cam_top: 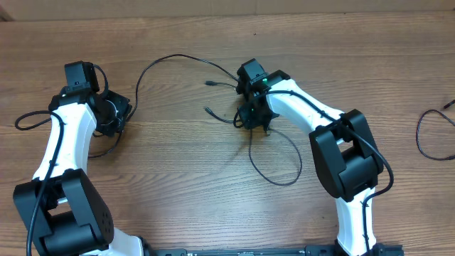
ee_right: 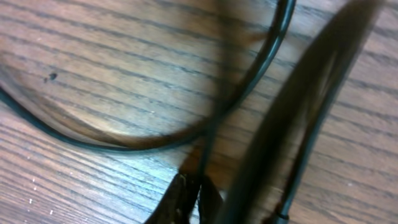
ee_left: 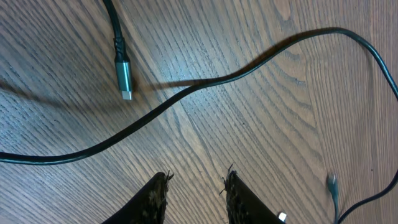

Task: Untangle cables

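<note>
Looping just ahead of your right claw (ee_right: 194,190), the black cables (ee_right: 137,146) lie on the wooden table (ee_right: 93,62); its jaws are closed, seemingly pinching one strand, though blur obscures it. Your left claw (ee_left: 196,183) stands partly open, empty, a USB plug (ee_left: 124,78) ahead.

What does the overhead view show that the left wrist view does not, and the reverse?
Only the overhead view shows the left arm, the right arm and a separate cable near the right edge of the table. Only the left wrist view shows a grey metal plug close up and the left pincer open, holding nothing. Both show a thin black cable lying on that wooden table.
</note>
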`<state>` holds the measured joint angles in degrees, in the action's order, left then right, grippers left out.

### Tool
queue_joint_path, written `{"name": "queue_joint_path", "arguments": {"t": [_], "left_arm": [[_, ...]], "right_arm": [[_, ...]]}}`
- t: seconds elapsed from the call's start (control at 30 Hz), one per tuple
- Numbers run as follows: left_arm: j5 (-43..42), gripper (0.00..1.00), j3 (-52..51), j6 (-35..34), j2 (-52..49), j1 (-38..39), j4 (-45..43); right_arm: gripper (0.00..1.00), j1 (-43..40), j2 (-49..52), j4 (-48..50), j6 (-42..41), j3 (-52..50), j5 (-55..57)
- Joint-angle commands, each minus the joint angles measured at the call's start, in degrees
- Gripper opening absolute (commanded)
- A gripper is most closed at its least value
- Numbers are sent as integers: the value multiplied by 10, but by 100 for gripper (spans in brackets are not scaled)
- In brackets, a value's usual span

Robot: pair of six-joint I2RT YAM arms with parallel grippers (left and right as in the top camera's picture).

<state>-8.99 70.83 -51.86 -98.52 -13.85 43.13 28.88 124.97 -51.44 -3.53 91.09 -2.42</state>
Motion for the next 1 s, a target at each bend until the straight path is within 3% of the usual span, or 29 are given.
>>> {"name": "queue_joint_path", "arguments": {"t": [0.0, 0.23, 0.47, 0.67, 0.97], "left_arm": [[6, 33, 5, 11, -6, 4, 1], [6, 35, 5, 11, -6, 4, 1], [6, 35, 5, 11, -6, 4, 1], [6, 36, 5, 11, -6, 4, 1], [6, 31, 5, 11, -6, 4, 2]], "right_arm": [[4, 5, 42, 2, -42, -9, 94], [4, -36, -14, -91, -41, 71, 222], [4, -140, -112, -88, 5, 189, 229], [4, -277, -126, 17, 64, 236, 225], [4, -464, -49, 215, 70, 236, 48]]}}
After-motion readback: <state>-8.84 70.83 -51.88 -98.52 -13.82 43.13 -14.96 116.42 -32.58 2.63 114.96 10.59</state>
